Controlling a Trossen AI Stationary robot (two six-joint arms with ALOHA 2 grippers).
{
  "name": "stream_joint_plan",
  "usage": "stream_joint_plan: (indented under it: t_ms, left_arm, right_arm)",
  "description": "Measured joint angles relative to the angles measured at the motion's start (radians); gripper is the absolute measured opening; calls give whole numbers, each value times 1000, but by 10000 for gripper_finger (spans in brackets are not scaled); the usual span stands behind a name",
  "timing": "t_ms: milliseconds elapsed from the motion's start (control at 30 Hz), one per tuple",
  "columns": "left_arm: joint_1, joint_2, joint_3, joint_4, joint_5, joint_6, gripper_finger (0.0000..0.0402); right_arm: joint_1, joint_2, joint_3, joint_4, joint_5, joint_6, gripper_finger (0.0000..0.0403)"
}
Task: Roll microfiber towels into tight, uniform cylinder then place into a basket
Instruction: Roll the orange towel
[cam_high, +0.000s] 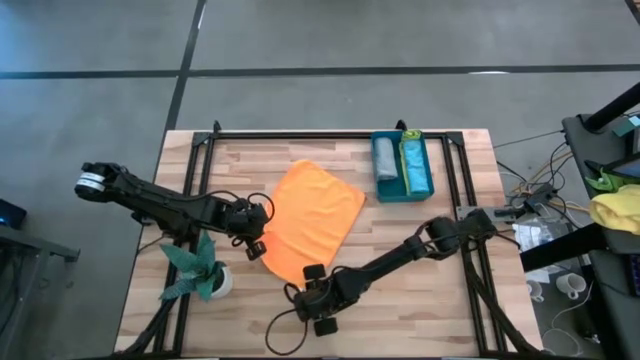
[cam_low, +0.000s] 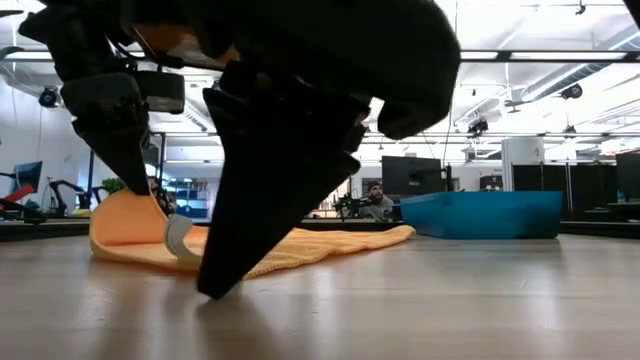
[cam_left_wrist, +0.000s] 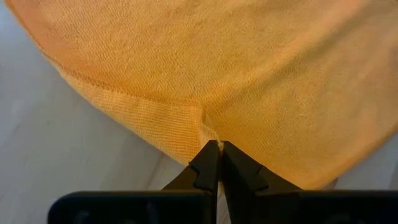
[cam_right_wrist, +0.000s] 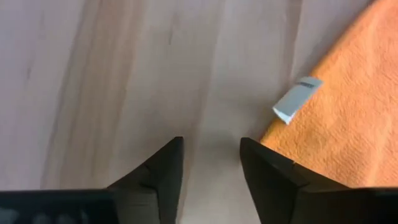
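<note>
Orange towel (cam_high: 313, 218) flat mid-table, both arms at its near edge.

Left gripper (cam_left_wrist: 217, 149) has fingers pressed together, pinching the towel's left edge. Right gripper (cam_right_wrist: 210, 163) sits over bare wood just beside the towel's near corner, fingers spread, holding nothing; a small grey tag (cam_right_wrist: 296, 98) sticks out from that corner. Basket (cam_high: 403, 192) at the far right of the table holds a rolled grey towel (cam_high: 384, 160) and a turquoise towel (cam_high: 414, 163) side by side.

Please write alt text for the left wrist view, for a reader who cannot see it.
The left end effector, fingers closed, pinches the hemmed edge of the orange towel, which fills most of the picture. Pale wooden table shows beside the towel.
</note>
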Motion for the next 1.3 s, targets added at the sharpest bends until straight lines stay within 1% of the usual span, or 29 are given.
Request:
stream_joint_plan:
  t_ms: [167, 267, 400, 433, 533, 633, 700, 767, 867, 967, 1067, 1167, 1233, 1300]
  left_arm:
    - [0, 2, 0, -2, 2, -7, 0]
    - [0, 5, 0, 0, 0, -24, 0]
    - [0, 8, -1, -1, -2, -26, 0]
    - [0, 8, -1, -1, -2, -26, 0]
    - [0, 8, -1, -1, -3, -26, 0]
    - [0, 8, -1, -1, -4, -26, 0]
    - [0, 8, -1, -1, -5, -26, 0]
    - [0, 8, -1, 0, -5, -26, 0]
    - [0, 8, -1, 0, -5, -27, 0]
    - [0, 8, -1, -1, 1, -58, 0]
    - [-3, 5, -1, -1, 54, -97, 0]
    - [-23, 4, 2, -4, 156, -142, 0]
    - [-55, 2, 11, -2, 205, -192, 0]
    - [-107, 0, 27, -5, 226, -253, 0]
  right_arm:
    - [-2, 0, 29, -23, 49, 31, 144]
    - [-1, 0, 42, -21, 56, 33, 144]
    - [-6, 1, 34, -30, 118, 66, 155]
    - [-10, 2, 34, -36, 115, 72, 159]
    - [-19, 4, 26, -38, 57, 81, 170]
    - [-19, 5, 11, -36, 46, 76, 172]
    - [-20, 5, -3, -23, 47, 73, 167]
    - [-25, 3, -17, -15, 41, 81, 154]
    - [-30, 0, -34, -3, 36, 129, 123]
    - [-36, 0, -38, -4, 36, 154, 77]
    - [-38, 2, -19, -21, 44, 152, 23]
    - [-30, 4, 24, -101, 48, 140, 13]
    - [-14, -4, 60, -211, 48, 105, 10]
    - [7, -22, 106, -344, 40, 91, 9]
